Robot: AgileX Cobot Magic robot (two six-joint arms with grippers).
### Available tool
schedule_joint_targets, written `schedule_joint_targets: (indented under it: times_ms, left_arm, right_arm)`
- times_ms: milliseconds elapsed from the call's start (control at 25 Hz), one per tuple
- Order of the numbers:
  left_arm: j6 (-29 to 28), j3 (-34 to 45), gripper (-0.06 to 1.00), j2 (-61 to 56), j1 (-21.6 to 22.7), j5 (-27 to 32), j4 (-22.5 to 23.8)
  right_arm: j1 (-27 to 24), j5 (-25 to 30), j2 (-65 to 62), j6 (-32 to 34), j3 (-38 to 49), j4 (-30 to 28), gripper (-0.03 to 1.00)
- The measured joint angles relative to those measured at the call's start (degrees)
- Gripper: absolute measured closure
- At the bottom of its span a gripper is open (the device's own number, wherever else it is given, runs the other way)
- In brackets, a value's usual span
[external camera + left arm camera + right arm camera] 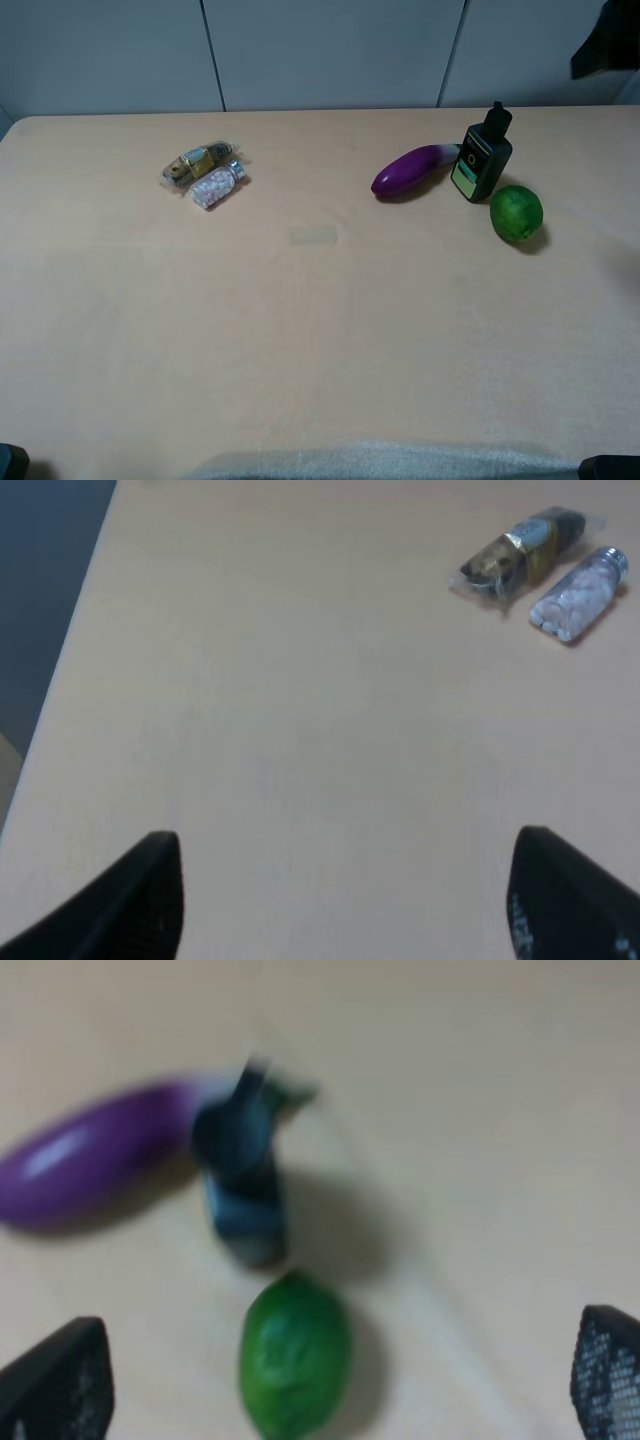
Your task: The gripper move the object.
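The object, a small round green lime, lies on the table at the right, just in front of a dark bottle. In the right wrist view, which is blurred, the lime lies between my right gripper's two dark fingers, below them; the jaws stand wide open and hold nothing. My left gripper is also open and empty over bare table on the left. In the exterior high view only a dark part of the right arm shows, at the top right edge.
A purple eggplant and a dark bottle with a green label stand just behind the lime. A wrapped packet and a small pill bottle lie at the back left. The beige table spans the view.
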Motion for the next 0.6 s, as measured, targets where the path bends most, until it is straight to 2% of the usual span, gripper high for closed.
schedule_joint_targets:
  times_ms: [200, 360, 600]
  left_arm:
    - [0.0, 0.0, 0.21, 0.0, 0.0, 0.0, 0.0]
    - [0.0, 0.0, 0.21, 0.0, 0.0, 0.0, 0.0]
    - [0.0, 0.0, 0.21, 0.0, 0.0, 0.0, 0.0]
  right_arm:
    - [-1.8, 3.4, -12.5, 7.1, 0.0, -6.6, 0.27]
    - [-2.5, 7.3, -22.4, 8.9, 0.4, -10.1, 0.27]
    - [-2.5, 8.5, -40.2, 12.3, 9.8, -12.0, 0.27]
